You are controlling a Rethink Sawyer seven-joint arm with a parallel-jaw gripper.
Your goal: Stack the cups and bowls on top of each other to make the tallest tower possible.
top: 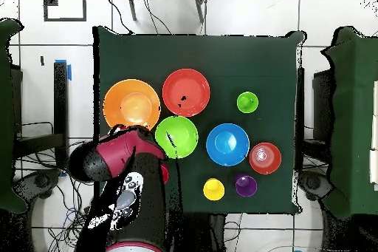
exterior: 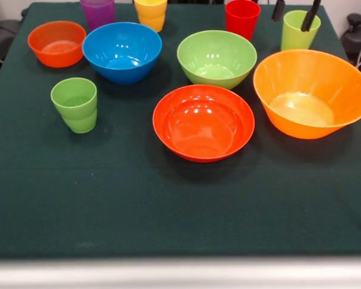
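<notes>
Glossy, stiff, probably light and slippery light green cup, best pinched at rim by end effector, fingers apart around it.

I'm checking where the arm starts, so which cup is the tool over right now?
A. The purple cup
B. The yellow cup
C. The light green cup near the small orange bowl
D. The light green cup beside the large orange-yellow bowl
D: in the front view the tool hangs with its fingertips above the light green cup behind the large orange-yellow bowl.
</notes>
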